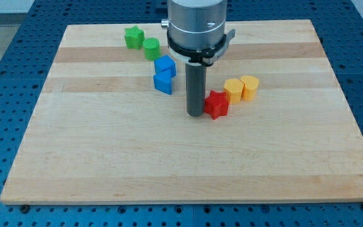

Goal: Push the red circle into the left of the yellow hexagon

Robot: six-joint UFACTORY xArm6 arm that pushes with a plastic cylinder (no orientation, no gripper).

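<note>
A red block point(217, 104), which looks star-shaped, lies just right of the board's middle. My tip point(196, 115) stands right against its left side. A yellow block point(234, 90), roughly hexagonal, sits touching the red block's upper right. A second, rounder yellow block point(249, 87) sits against the right side of the first. I see no other red block; the rod and the arm's housing point(197, 25) hide a patch of the board behind them.
Two blue blocks point(165, 65) point(162, 82) sit close together to the left of the rod. A green star point(133, 36) and a green circle point(151, 48) lie at the top left. All of them rest on the wooden board point(106, 157).
</note>
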